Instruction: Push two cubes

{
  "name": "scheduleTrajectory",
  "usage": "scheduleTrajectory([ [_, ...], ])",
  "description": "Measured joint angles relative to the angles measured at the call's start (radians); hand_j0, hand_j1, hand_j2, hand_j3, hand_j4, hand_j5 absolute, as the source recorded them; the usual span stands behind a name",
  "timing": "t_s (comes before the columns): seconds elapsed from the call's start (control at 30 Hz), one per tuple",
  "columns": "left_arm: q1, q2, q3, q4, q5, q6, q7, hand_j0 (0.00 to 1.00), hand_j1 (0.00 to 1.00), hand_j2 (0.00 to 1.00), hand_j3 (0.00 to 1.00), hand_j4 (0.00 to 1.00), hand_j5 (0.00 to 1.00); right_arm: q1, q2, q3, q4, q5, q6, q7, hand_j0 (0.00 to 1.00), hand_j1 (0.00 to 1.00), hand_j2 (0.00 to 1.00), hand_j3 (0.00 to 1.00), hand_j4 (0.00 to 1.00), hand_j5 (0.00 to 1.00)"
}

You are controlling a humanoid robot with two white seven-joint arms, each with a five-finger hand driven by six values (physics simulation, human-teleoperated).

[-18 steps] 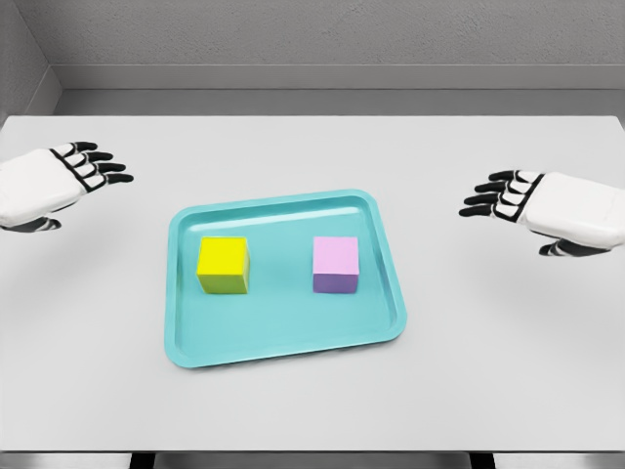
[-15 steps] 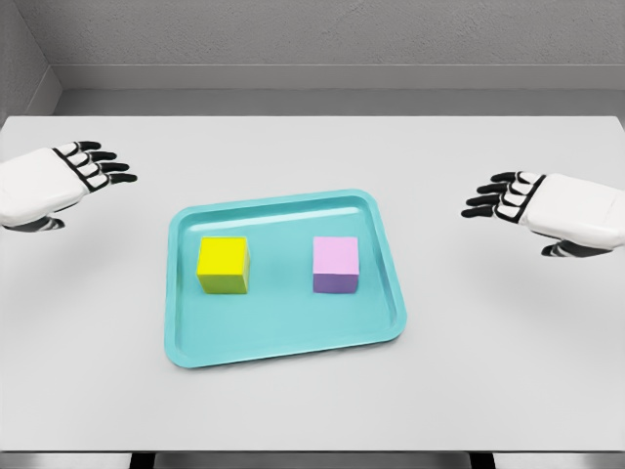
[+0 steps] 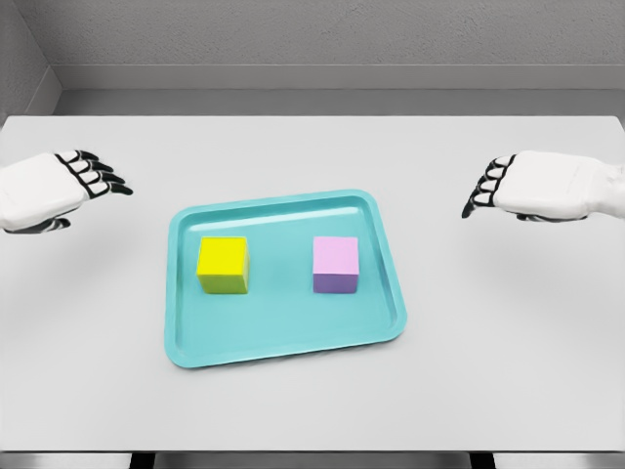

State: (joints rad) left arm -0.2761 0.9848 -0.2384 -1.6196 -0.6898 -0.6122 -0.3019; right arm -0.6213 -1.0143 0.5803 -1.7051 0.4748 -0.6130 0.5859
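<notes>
A yellow cube (image 3: 224,264) sits in the left half of a teal tray (image 3: 283,337), and a pink cube (image 3: 337,264) sits in its right half. They stand apart, with a gap between them. My left hand (image 3: 98,179) hovers over the table to the left of the tray, fingers extended and holding nothing. My right hand (image 3: 485,189) hovers to the right of the tray, fingers pointing down and slightly curled, also holding nothing. Neither hand touches the tray or a cube.
The tray lies in the middle of a white table (image 3: 312,147). A grey wall (image 3: 312,39) runs behind the table's far edge.
Both hands have rotated so the fingers tilt downward. The right hand has risen slightly and the left has lowered a little. The cubes and tray have not moved.
</notes>
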Motion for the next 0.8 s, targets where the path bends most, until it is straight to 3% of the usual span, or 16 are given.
scheduleTrajectory([
  [0.07, 0.000, -0.001, -0.014, 0.000, -0.009, 0.000, -0.011, 0.73, 0.73, 0.73, 0.73, 0.73, 0.73, 0.008, 0.055, 0.016, 0.001, 0.031, 0.000, 0.012, 0.53, 0.53, 0.53, 0.53, 0.53, 0.53],
  [0.13, -0.002, -0.003, -0.035, 0.000, -0.016, 0.000, -0.022, 0.74, 0.74, 0.74, 0.74, 0.74, 0.74, 0.011, 0.095, 0.025, 0.002, 0.048, 0.000, 0.019, 0.53, 0.53, 0.53, 0.53, 0.53, 0.53],
  [0.4, 0.040, 0.034, -0.062, -0.066, -0.005, 0.000, -0.042, 0.74, 0.74, 0.74, 0.74, 0.74, 0.74, 0.057, 0.165, 0.032, 0.025, 0.067, -0.001, 0.025, 0.54, 0.54, 0.54, 0.54, 0.54, 0.54],
  [0.8, 0.080, 0.081, -0.067, -0.135, 0.032, 0.000, -0.044, 0.75, 0.75, 0.75, 0.75, 0.75, 0.75, 0.057, 0.287, 0.060, 0.082, 0.101, 0.000, 0.025, 0.54, 0.54, 0.54, 0.54, 0.54, 0.54],
])
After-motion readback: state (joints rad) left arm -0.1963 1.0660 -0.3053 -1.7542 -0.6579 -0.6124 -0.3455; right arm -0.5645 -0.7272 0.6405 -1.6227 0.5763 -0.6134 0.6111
